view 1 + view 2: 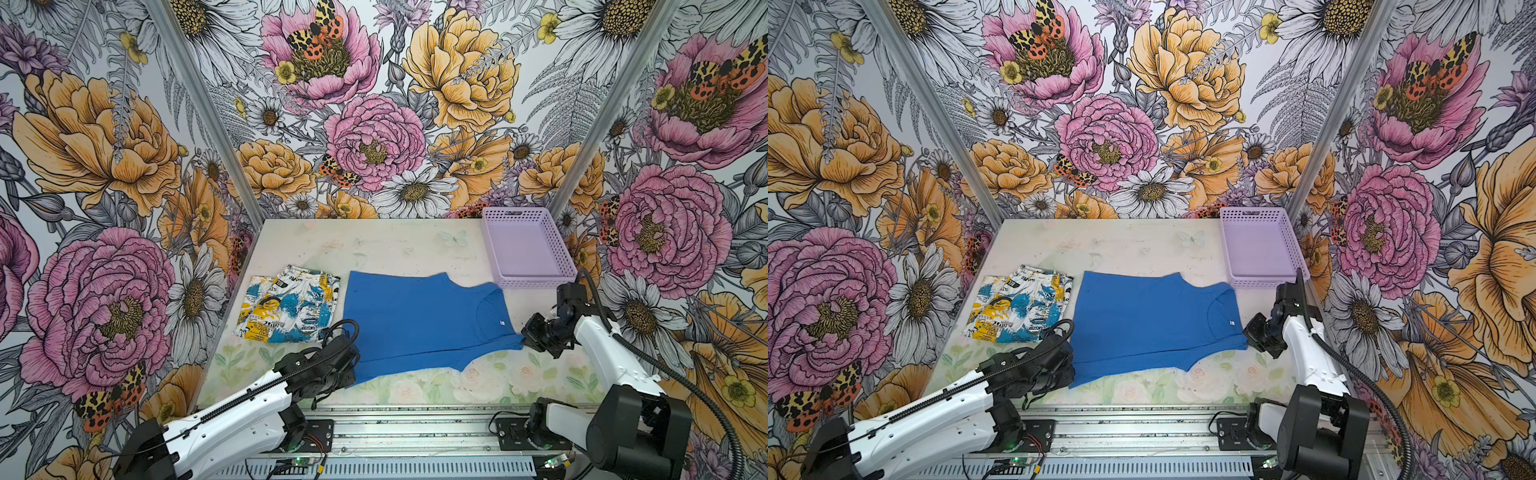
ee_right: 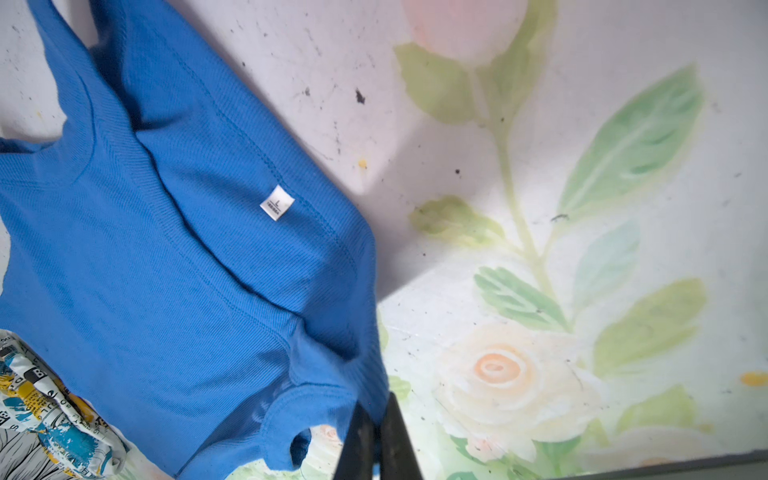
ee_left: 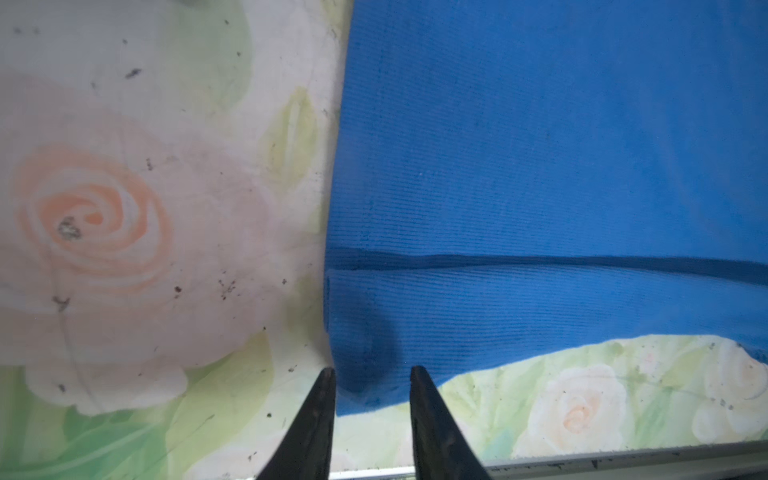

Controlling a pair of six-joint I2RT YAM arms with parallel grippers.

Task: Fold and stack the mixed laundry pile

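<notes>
The left end effector [image 3: 372, 374] stood parted astride a corner of the blue T-shirt [image 1: 415, 320]; the right end effector [image 2: 376, 411] pinched its edge. The shirt lay flat mid-tabletop [image 1: 374, 245], beside the folded printed garment [image 1: 286, 305].

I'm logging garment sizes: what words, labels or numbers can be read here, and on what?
"L": on the tag inside the blue shirt collar.
Small line under the "L" on that tag: too blurred to read.
Newspaper-style print on the printed garment: letters show, but too small and broken to read.
Basket: no text seen.
</notes>
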